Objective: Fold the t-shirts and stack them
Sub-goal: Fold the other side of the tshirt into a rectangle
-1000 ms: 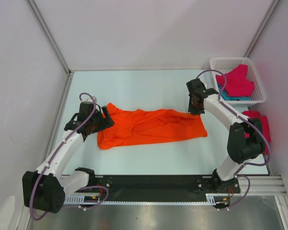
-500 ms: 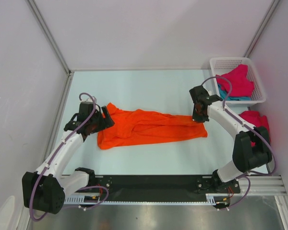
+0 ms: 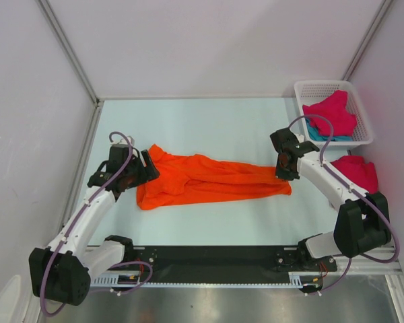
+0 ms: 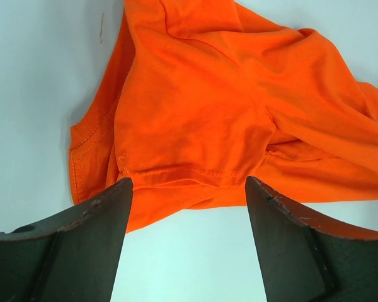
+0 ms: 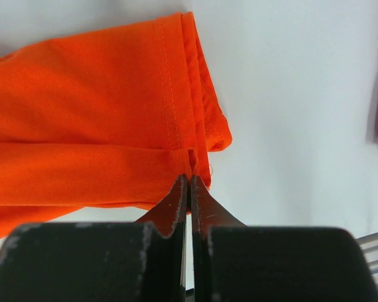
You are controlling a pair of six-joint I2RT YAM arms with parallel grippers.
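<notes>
Pale, matte surface [image 3: 209, 128] enclosed by plain white walls carries all items. Nearest the arm bases, the orange t-shirt [image 3: 209, 182] lies stretched left to right across the middle of the surface, bunched lengthwise with several ridges and not yet folded. The left end effector [image 3: 145, 168] is at the shirt's left end; in the left wrist view its fingers stand wide apart, straddling a stitched hem, and contact with the cloth cannot be confirmed. The right end effector [image 3: 285, 173] is at the shirt's right end, its fingers pressed together and pinching the hem corner, as the right wrist view shows. Further right, one magenta-red t-shirt [image 3: 357, 171] lies crumpled on the surface just in front of the white mesh basket [image 3: 323, 85]. In the basket at the far right corner, a second magenta-red t-shirt [image 3: 331, 113] rests on top of a teal t-shirt [image 3: 316, 134]. Assessed step: spreading the first shirt flat before folding; nothing is stacked. The next move probably requires the left end effector to close on the left hem so both ends can be tensioned evenly. No brand, label or legible writing is visible.
</notes>
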